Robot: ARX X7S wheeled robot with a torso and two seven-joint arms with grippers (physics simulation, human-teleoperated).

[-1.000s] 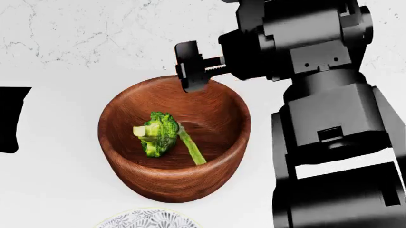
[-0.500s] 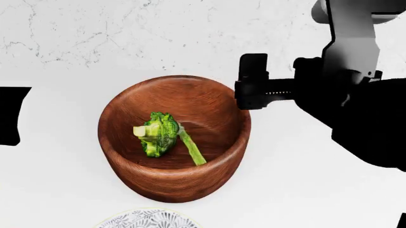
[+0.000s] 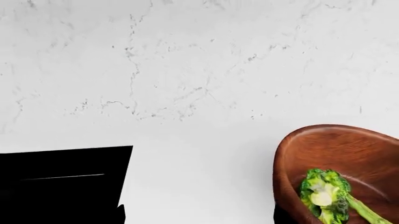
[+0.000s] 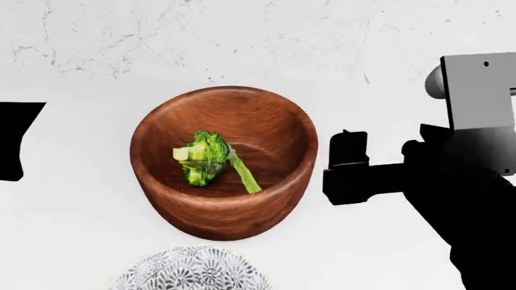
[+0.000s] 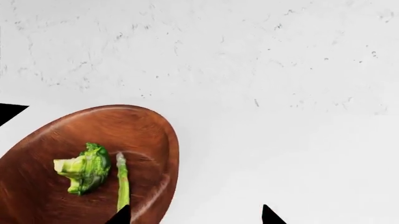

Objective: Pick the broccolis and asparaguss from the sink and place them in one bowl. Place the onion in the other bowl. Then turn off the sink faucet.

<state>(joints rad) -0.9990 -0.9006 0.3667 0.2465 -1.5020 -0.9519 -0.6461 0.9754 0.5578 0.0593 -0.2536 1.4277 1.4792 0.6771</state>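
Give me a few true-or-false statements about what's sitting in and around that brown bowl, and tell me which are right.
1. A broccoli lies inside the wooden bowl. True.
2. An asparagus lies beside the broccoli in the same bowl. True.
3. The onion is in the wooden bowl too. False: the bowl holds only the broccoli and the asparagus, and no onion shows in any view.
4. The right gripper reaches down into the bowl. False: in the head view it sits outside the bowl, off to its right.
5. The patterned bowl stands on the near side of the wooden bowl. True.
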